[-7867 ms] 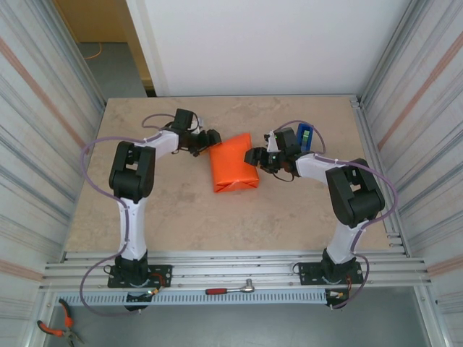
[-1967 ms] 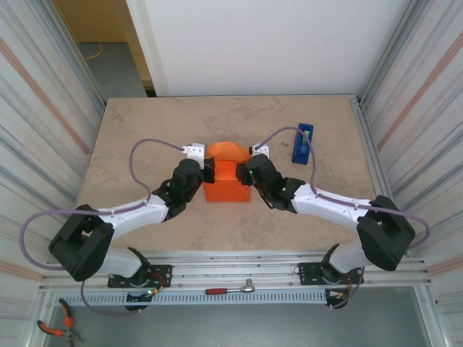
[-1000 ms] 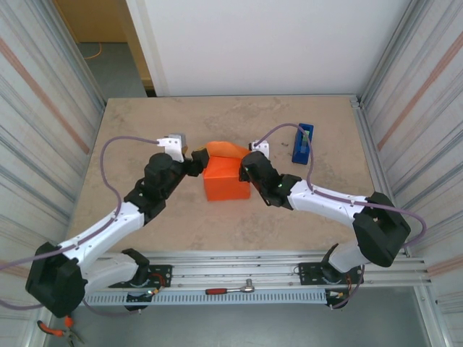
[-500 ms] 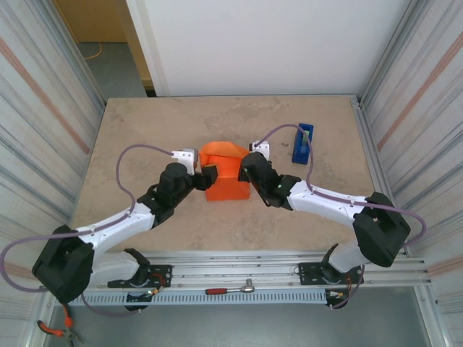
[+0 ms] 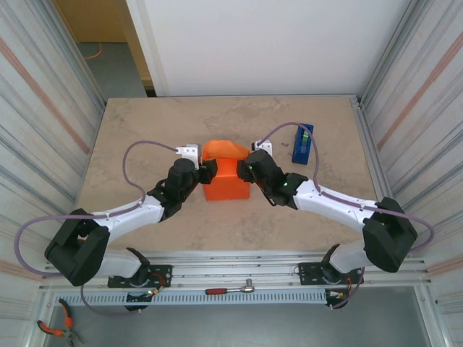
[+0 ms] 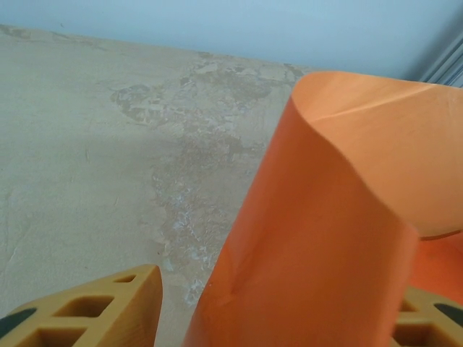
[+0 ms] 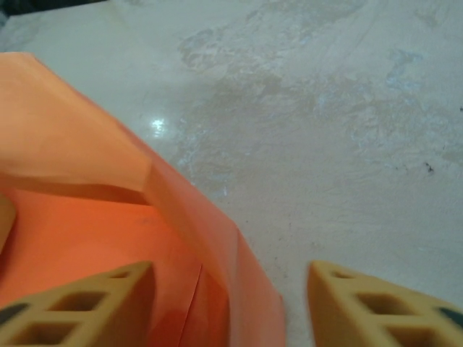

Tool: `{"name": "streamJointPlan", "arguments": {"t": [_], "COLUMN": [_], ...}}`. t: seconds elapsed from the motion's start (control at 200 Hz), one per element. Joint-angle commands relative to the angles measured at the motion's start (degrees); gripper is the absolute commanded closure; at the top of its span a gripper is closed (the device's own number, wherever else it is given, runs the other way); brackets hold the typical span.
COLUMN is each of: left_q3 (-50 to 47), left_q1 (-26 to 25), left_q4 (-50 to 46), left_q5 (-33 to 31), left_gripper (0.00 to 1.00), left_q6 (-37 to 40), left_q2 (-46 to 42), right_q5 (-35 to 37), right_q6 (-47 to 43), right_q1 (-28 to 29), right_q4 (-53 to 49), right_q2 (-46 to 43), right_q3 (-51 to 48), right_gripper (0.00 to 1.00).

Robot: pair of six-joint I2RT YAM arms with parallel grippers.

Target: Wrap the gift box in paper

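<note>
The left hand (image 6: 278, 285) is open, its fingers set apart on either side of an upright, curled flap (image 6: 325, 217) of the paper (image 5: 226, 181). The right hand (image 7: 230, 269) is open too, with one finger by the orange fold and the other over the bare surface (image 5: 145, 130). The paper lies folded into a boxy parcel at the middle of the surface between the two hands, its flap rising at the far end, and a blue tape dispenser (image 5: 302, 143) stands apart to the far right.

Centre frame: the right gripper (image 5: 246, 168), clamped a second ago, has parted its jaws beside the paper (image 5: 228, 185); the left gripper (image 5: 208, 172) has moved rightward, up against its left side.
</note>
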Motion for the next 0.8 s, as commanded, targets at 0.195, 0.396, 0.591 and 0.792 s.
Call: {"name": "streamJointPlan", "arguments": {"t": [0.195, 0.396, 0.591, 0.792], "left_q3": [-0.07, 0.11, 0.23, 0.12], "left_q1": [-0.25, -0.5, -0.58, -0.53], "left_q4": [-0.88, -1.13, -1.28, -1.07], "left_q5": [-1.96, -1.8, -1.31, -1.28], "left_gripper": [0.47, 0.48, 0.49, 0.51], "left_q6": [1.63, 1.93, 2.53, 2.79], "left_q2": [0.92, 0.43, 0.63, 1.4], "right_q5": [-2.8, 0.01, 0.51, -0.92], "right_q6": [-2.95, -2.41, -2.71, -3.87], "right_q1": [-0.91, -0.88, -0.74, -0.75], "right_q4": [-1.84, -1.1, -0.23, -1.35], "right_q2": [0.41, 3.87, 4.15, 4.63], "right_q3": [4.35, 4.3, 3.49, 5.32], "right_gripper": [0.31, 0.41, 0.59, 1.0]}}
